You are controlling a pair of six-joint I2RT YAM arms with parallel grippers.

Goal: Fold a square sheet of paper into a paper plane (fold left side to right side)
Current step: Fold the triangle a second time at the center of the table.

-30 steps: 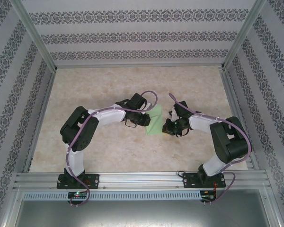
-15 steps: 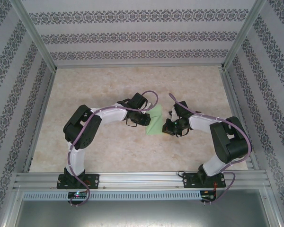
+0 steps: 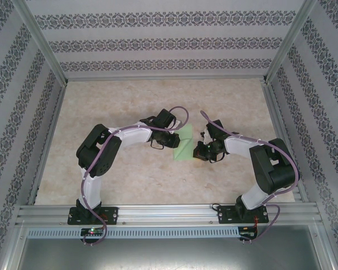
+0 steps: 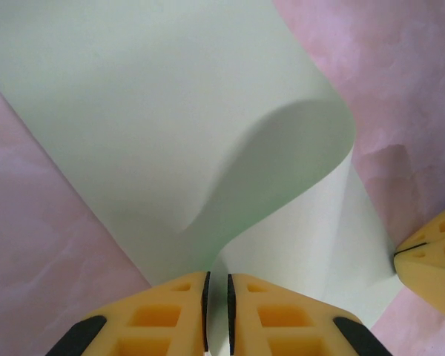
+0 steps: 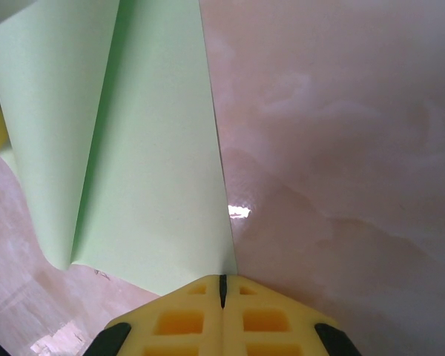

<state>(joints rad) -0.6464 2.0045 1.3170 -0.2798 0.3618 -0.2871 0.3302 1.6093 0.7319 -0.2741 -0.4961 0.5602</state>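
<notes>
The thin light green square sheet of paper (image 3: 184,143) lies on the pale marbled worktop (image 3: 129,101) between both arms; its left side curls up and over toward the right; the left end effector (image 4: 216,297) has that lifted edge loose between yellow pads (image 4: 282,319); the right end effector (image 5: 222,285) has its pads pressed together at the sheet's right edge.

L arm (image 3: 110,147) & R arm (image 3: 268,164) both bent at elbow, forearms reaching inward toward centre. L gripper (image 3: 176,142) (image 4: 216,288): yellow fingers (image 4: 159,317) nearly together, thin slit btwn, not yet pinching the square sheet of paper (image 4: 148,111). R gripper (image 3: 198,152) (image 5: 222,285): jaws flush, no gap, on sheet's corner
</notes>
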